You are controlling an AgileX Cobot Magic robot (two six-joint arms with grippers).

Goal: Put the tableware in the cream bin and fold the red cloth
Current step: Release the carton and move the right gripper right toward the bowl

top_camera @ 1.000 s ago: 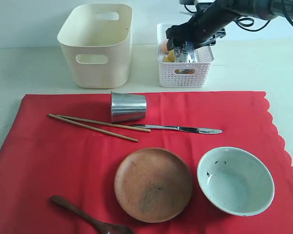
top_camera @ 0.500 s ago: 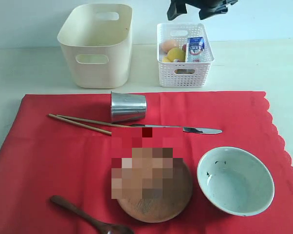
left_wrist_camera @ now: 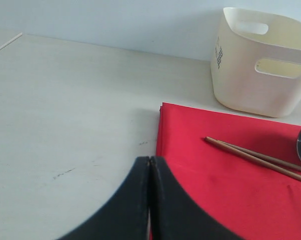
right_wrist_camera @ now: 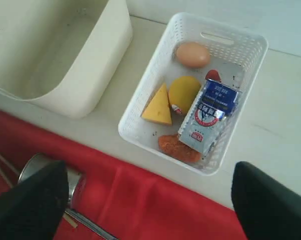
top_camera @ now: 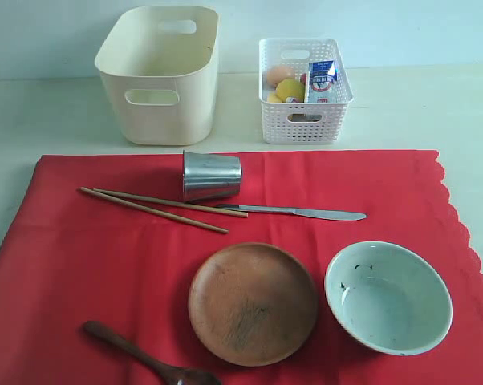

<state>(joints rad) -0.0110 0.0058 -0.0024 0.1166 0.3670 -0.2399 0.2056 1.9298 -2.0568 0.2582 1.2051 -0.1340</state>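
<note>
The red cloth (top_camera: 81, 257) is lying spread flat on the pale table (top_camera: 41, 112), with its scalloped edge on the right side of the exterior view, and all the tableware is resting on it. The steel tumbler (top_camera: 212, 176) is lying on its side near the far edge of the cloth. The cream bin (top_camera: 158, 76) is standing on the bare table just behind that edge. The chopsticks (top_camera: 157, 207) are lying just in front of the tumbler, and their right ends are reaching near the handle of the knife (top_camera: 294, 212). The wooden plate (top_camera: 252, 303) is sitting between the dark spoon (top_camera: 145, 361) and the pale bowl (top_camera: 388, 297). The white basket (top_camera: 306, 120) is standing beside the bin and is holding a milk carton (top_camera: 321, 80) and some foods. The left gripper (left_wrist_camera: 149, 162) is hanging over the left edge of the cloth, with its fingers pressed together on nothing. The right gripper (right_wrist_camera: 148, 167) is hovering above the strip between cloth and basket, with its fingers wide apart and holding nothing.
</note>
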